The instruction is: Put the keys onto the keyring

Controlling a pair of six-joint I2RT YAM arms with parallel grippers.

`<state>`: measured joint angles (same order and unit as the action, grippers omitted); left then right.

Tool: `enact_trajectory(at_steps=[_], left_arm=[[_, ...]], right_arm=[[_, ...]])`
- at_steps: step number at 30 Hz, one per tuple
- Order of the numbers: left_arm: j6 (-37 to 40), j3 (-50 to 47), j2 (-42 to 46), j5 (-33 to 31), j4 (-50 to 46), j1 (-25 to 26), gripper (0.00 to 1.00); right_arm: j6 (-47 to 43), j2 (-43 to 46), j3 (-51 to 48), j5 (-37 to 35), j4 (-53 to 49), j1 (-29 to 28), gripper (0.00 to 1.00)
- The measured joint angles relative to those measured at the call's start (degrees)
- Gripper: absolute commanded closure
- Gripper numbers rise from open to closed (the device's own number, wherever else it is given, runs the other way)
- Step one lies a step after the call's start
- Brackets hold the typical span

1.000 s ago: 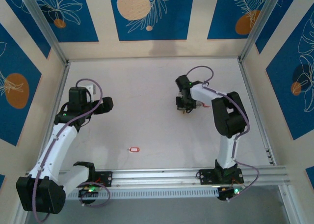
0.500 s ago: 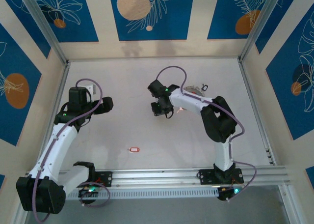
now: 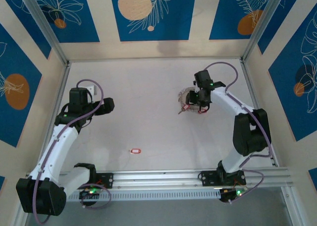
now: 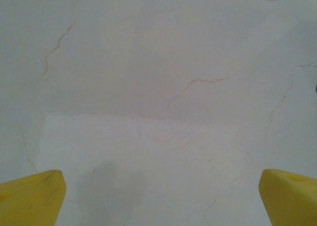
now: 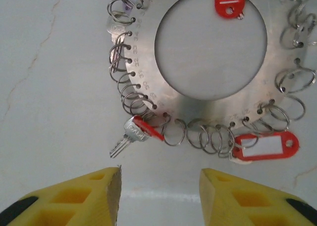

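The keyring (image 3: 183, 97) is laid flat on the far right part of the table (image 3: 148, 82). The right fingers (image 3: 197, 101) are poised just above it, held partly apart with nothing gripped between them. Around its rim (image 5: 213, 109) many small wire loops are threaded. A labelled red tag (image 5: 265, 146) and a small metal key (image 5: 130, 138) are hung on the near side, and another red tag (image 5: 228, 2) is seen at the far edge of the hole. A loose red key tag (image 3: 135, 150) is left on the table's near middle, well apart from the ring. The left fingers (image 3: 108, 105) are spread wide over bare table at the left, with nothing held.
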<state>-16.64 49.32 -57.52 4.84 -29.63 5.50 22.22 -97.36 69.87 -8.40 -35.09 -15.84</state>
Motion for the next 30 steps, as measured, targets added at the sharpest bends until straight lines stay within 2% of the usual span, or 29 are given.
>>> enact_trajectory(at_steps=[5, 11, 18, 23, 30], left_arm=[[0.0, 0.0, 0.1, 0.0, 0.0, 0.0, 0.00], [0.0, 0.0, 0.8, 0.0, 0.0, 0.0, 0.00], [0.0, 0.0, 0.8, 0.0, 0.0, 0.0, 0.00], [0.0, 0.0, 0.8, 0.0, 0.0, 0.0, 0.00], [0.0, 0.0, 0.8, 0.0, 0.0, 0.0, 0.00]], right_arm=[[-1.1, -8.7, 4.9, 1.7, 1.6, -0.4, 0.46], [-2.3, -12.6, 5.7, 3.2, 2.4, -2.0, 0.46], [-2.0, -11.8, 5.7, 5.9, 2.6, -6.4, 0.46], [1.2, -7.8, 1.6, 13.0, 5.6, -9.2, 0.46], [3.3, -3.5, -1.9, 15.0, 7.0, -5.7, 0.46]])
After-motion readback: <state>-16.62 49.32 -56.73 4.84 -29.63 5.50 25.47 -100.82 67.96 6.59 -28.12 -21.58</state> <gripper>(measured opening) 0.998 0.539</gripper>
